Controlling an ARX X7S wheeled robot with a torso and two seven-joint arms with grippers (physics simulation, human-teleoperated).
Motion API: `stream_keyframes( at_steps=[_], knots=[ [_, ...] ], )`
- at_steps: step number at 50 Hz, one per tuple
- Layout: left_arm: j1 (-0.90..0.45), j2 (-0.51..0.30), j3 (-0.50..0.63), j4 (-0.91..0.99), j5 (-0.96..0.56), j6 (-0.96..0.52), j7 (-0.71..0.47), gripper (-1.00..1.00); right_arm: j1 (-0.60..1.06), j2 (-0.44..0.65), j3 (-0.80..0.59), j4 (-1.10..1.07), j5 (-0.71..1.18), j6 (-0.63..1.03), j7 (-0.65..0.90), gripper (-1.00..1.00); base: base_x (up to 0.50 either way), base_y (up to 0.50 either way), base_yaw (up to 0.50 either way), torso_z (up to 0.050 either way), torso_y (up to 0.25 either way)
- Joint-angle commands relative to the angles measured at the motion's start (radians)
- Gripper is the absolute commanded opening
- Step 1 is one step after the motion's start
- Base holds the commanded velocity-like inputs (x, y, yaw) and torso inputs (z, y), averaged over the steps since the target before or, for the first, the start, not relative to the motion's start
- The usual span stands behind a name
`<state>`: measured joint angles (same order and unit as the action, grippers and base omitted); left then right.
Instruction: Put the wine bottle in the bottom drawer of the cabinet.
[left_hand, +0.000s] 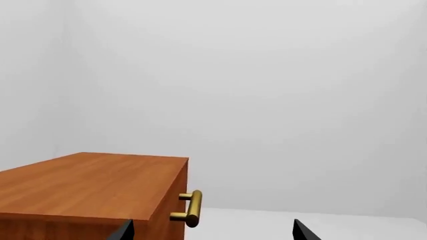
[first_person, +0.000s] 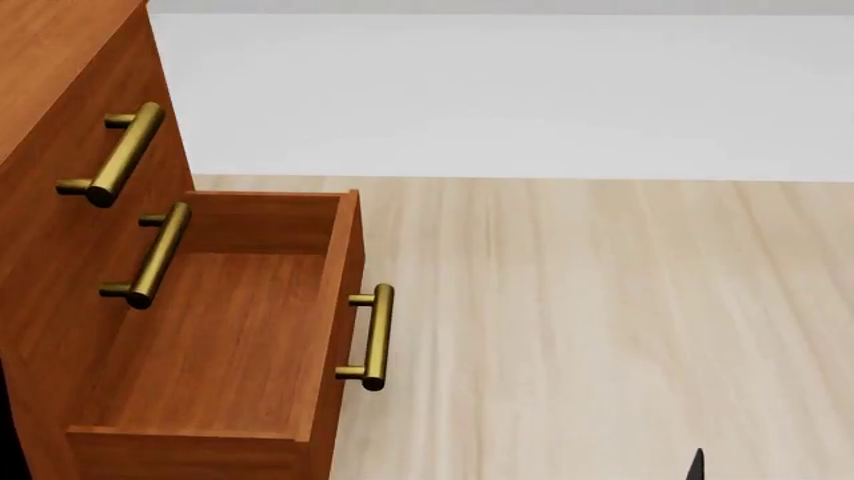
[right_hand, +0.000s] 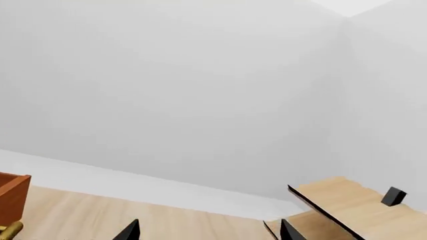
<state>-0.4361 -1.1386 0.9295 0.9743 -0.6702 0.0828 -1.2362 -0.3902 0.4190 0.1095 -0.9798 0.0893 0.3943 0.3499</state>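
Observation:
The wine bottle is out of view in every frame. The reddish-brown cabinet (first_person: 54, 230) stands at the left of the head view. Its bottom drawer (first_person: 220, 330) is pulled out and nothing lies inside; the brass handle (first_person: 374, 335) on its front faces the floor space. My left gripper (left_hand: 213, 233) is open and holds nothing. It sits level with the cabinet's top (left_hand: 87, 180), beside a brass handle (left_hand: 192, 207). My right gripper (right_hand: 210, 233) is open and holds nothing, above the floor; the drawer's corner (right_hand: 13, 197) shows at the edge of that view.
Light wood floor (first_person: 601, 320) spreads to the right of the cabinet, up to a white wall (first_person: 507, 90). A light wooden rack (right_hand: 347, 205) stands close beyond my right gripper. Two upper drawer handles (first_person: 120, 155) project from the cabinet's front.

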Motion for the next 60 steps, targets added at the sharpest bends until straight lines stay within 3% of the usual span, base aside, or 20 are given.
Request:
stream_keyframes(
  at_steps=[1,60],
  knots=[
    [0.001,-0.003,-0.001,-0.003,-0.001,0.006,0.000,1.00,-0.049,-0.006,0.088,0.034,0.046,-0.059,0.005,1.00,0.00,0.00,0.00,0.000,0.000],
    [0.017,-0.005,0.002,-0.022,-0.010,0.038,0.015,1.00,-0.095,-0.024,0.320,0.191,0.159,-0.134,0.024,1.00,0.00,0.00,0.00,0.000,0.000]
  ],
)
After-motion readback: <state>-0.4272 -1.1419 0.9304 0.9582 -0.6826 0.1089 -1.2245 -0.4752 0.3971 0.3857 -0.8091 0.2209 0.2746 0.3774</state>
